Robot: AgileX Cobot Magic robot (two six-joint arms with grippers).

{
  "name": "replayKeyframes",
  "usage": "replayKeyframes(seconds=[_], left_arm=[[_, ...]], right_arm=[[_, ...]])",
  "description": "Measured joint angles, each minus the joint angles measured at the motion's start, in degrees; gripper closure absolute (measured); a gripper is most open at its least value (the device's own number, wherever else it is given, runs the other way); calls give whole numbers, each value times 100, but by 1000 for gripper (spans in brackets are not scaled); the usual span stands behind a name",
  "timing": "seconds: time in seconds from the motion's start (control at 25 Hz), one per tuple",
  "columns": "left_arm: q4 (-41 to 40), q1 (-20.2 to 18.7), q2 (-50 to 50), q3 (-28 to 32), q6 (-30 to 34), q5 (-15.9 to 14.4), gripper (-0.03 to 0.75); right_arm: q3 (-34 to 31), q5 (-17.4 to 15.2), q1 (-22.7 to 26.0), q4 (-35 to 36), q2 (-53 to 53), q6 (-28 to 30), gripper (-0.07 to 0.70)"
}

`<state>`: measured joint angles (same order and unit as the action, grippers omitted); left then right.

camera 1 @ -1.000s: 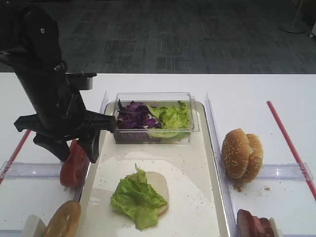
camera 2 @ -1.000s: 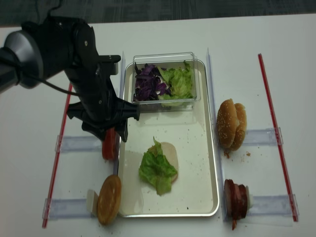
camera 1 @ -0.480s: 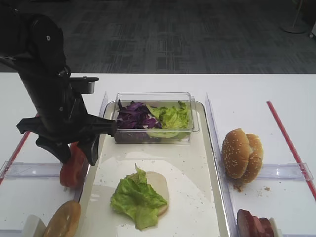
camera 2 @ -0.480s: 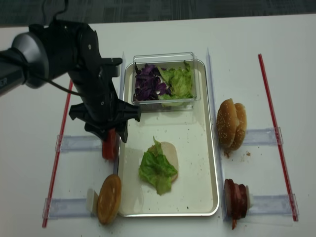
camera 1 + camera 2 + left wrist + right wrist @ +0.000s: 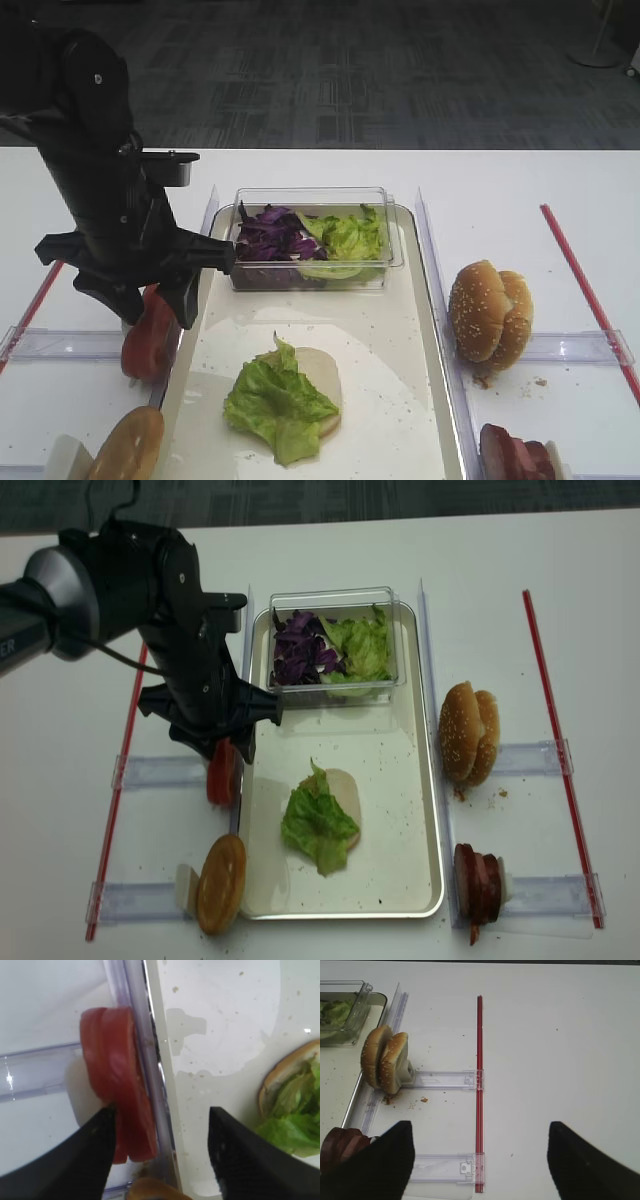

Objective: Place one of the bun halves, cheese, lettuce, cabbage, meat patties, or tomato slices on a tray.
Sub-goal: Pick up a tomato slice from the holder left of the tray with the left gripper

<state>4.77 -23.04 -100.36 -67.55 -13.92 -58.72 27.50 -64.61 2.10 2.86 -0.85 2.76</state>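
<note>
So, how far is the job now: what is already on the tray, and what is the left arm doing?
Done: a bun half topped with lettuce lies on the tray. In hand: the left gripper hangs over the tomato slices standing beside the tray's left rim, jaws partly closed, one finger against the slices, none lifted yet. Left: close on a slice and lay it on the tray.

no text, label, brand, number or sign can be read in any of the views, except the letters 'ER' on the left arm.
</note>
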Motion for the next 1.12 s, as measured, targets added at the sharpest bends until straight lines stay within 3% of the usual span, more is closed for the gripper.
replayKeyframes(seconds=[0.72, 1.12], left_arm=[[148, 0, -172, -35, 8, 96, 340], [148, 0, -380, -71, 8, 119, 400]], right_arm=[[0, 0, 0, 0, 0, 0, 61], [0, 0, 0, 0, 0, 0, 61]])
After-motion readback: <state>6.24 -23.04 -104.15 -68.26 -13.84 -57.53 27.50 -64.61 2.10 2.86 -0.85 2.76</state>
